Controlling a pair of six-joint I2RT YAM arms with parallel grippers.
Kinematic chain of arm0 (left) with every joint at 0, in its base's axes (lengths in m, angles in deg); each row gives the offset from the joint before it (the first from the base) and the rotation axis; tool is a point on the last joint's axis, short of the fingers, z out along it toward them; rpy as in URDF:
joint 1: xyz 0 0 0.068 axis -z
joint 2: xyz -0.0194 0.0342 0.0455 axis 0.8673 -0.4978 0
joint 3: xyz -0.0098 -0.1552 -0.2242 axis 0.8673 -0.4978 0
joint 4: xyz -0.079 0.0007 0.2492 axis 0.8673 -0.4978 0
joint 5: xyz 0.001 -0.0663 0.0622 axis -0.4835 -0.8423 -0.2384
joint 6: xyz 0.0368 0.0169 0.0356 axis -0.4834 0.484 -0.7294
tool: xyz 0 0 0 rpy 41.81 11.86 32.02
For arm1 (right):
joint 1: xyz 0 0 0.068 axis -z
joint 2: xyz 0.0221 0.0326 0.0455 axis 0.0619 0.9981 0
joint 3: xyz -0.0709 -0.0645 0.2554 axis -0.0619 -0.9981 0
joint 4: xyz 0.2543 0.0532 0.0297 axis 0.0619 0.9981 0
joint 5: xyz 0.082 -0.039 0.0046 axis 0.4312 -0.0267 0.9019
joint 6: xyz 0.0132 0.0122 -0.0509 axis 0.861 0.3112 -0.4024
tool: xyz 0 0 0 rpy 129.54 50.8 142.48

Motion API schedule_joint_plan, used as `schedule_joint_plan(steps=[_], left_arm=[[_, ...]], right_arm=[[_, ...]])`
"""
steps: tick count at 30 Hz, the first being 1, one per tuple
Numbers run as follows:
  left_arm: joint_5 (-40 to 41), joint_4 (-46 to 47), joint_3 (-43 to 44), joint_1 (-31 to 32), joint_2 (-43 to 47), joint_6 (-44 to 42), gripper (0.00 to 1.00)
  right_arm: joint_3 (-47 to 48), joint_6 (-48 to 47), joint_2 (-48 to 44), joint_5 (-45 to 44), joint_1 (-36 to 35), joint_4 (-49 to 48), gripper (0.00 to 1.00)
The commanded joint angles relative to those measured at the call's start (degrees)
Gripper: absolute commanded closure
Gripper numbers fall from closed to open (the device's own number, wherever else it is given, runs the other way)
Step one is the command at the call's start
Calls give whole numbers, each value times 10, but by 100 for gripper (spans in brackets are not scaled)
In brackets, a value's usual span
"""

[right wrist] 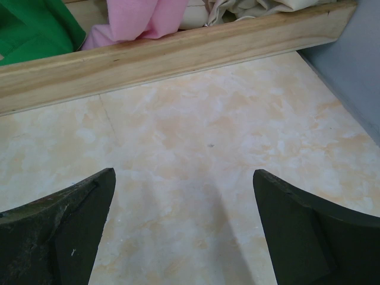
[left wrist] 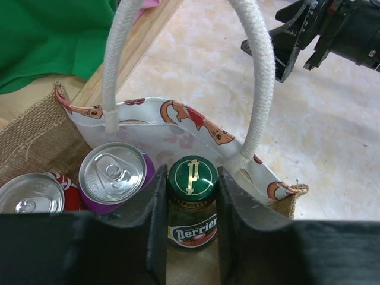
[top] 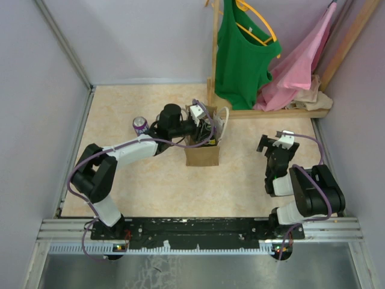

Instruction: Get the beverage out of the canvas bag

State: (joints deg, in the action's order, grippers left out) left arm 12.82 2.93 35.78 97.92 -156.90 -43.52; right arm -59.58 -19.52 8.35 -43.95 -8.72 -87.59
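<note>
The tan canvas bag (top: 201, 153) stands mid-table with white rope handles (left wrist: 261, 77) up. In the left wrist view it holds a green-capped Perrier bottle (left wrist: 193, 222), a purple can (left wrist: 113, 172) and a red can (left wrist: 35, 196). My left gripper (left wrist: 191, 172) is down in the bag's mouth, both fingers pressed on the bottle's cap and neck. It shows at the bag's top in the top view (top: 204, 127). My right gripper (top: 277, 142) is open and empty, over bare table to the bag's right; it also shows in the right wrist view (right wrist: 184, 178).
Another purple can (top: 139, 124) stands on the table left of the bag. A wooden clothes rack base (right wrist: 178, 53) with a green top (top: 240, 54) and a pink garment (top: 298, 66) stands just behind the bag. Grey walls enclose the table.
</note>
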Motion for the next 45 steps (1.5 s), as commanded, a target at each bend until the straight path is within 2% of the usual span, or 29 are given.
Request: schedule_joint_plan(steps=[1, 3, 4, 11, 26, 35, 45], left_arm=[[13, 13, -9, -1, -11, -1, 87], [13, 21, -9, -1, -11, 3, 99], [14, 24, -9, -1, -11, 4, 100], [22, 44, 4, -1, 6, 3, 100], [52, -6, 97, -1, 93, -20, 100], [74, 35, 119, -1, 133, -14, 100], [172, 56, 151, -2, 188, -67, 100]], right_arm=[[11, 1, -5, -4, 4, -26, 1], [11, 1, -5, -4, 3, -26, 1], [11, 1, -5, -4, 4, -26, 1], [11, 1, -5, -4, 3, -26, 1], [10, 1, -5, -4, 3, -26, 1], [11, 1, -5, -3, 3, -25, 1], [11, 1, -5, -4, 4, -26, 1]])
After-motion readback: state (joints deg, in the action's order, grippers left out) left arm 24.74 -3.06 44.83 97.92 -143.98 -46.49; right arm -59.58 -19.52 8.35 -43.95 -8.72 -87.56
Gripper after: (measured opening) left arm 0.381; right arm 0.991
